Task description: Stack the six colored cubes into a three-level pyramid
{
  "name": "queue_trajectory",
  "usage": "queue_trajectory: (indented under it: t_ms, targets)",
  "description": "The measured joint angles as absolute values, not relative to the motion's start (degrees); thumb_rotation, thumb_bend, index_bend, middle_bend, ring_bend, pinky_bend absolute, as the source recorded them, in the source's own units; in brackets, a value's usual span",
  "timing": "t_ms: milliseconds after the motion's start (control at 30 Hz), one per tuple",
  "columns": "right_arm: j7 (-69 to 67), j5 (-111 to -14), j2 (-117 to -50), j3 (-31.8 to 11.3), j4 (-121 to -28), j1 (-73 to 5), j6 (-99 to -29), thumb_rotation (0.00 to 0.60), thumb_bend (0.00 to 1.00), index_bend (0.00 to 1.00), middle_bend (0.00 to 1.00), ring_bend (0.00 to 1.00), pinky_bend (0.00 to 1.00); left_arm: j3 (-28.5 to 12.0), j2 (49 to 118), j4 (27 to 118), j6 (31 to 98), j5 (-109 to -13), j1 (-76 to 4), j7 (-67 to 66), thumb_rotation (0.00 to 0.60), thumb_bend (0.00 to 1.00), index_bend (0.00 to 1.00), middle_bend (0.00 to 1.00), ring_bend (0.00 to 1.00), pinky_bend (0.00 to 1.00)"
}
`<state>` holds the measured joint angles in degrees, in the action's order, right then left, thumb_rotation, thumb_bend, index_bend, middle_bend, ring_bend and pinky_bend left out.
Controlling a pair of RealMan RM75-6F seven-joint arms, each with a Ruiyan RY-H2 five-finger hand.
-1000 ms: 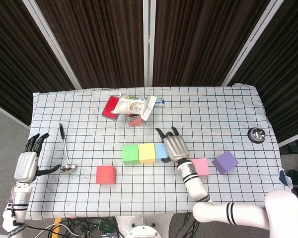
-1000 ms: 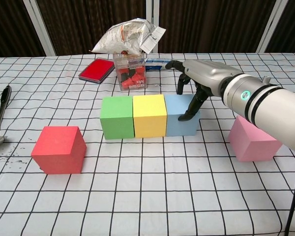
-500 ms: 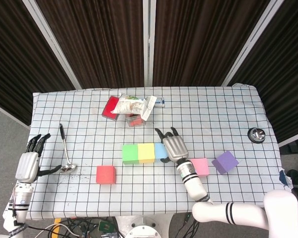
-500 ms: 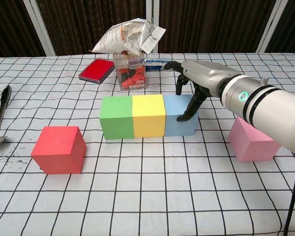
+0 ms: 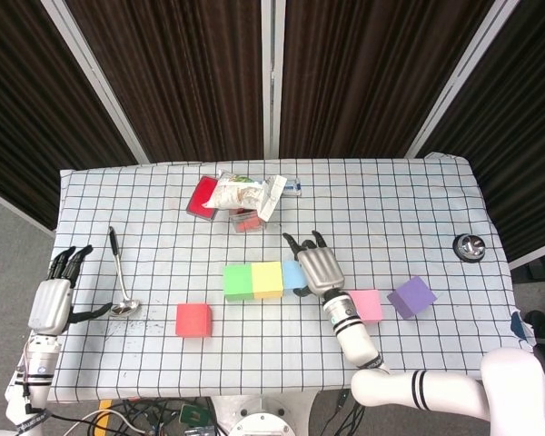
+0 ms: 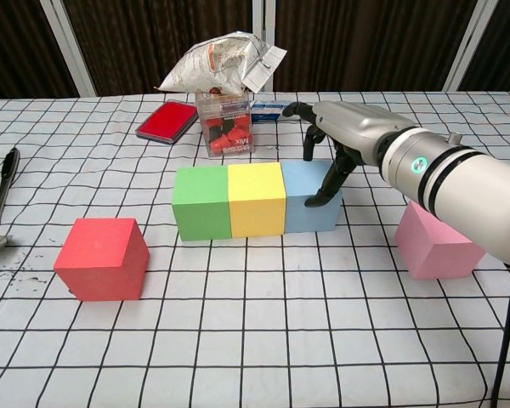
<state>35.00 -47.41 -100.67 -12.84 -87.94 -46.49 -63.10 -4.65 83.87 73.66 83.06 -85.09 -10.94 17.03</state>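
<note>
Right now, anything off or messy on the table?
Small dark specks lie scattered on the cloth around the ladle bowl, like a spill. The purple cube sits turned against the grid lines. The green, yellow and blue cubes stand in a neat row.

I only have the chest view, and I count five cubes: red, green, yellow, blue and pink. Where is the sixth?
Observer: The purple cube sits on the table just right of the pink cube, apart from it and askew to the grid.
Operator: And the left robot hand? I can't see it.
Observer: The left robot hand is at the table's left edge, holding nothing, fingers apart, close to the ladle.
Operator: Anything beyond the purple one?
Observer: Only a small round metal object, near the table's right edge.
</note>
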Motion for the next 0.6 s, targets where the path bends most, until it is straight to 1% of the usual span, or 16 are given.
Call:
queue_trajectory:
  t_ms: [600]
  targets:
    - [34.7, -46.9, -101.2, -13.4, -87.4, -46.9, -62.0, 0.6, 0.1, 0.0, 0.58, 0.21, 0.0, -4.7, 83.6, 73.7, 82.8, -85.0, -11.0, 17.1, 0.6, 0.0, 0.06, 0.12, 0.0, 0.0]
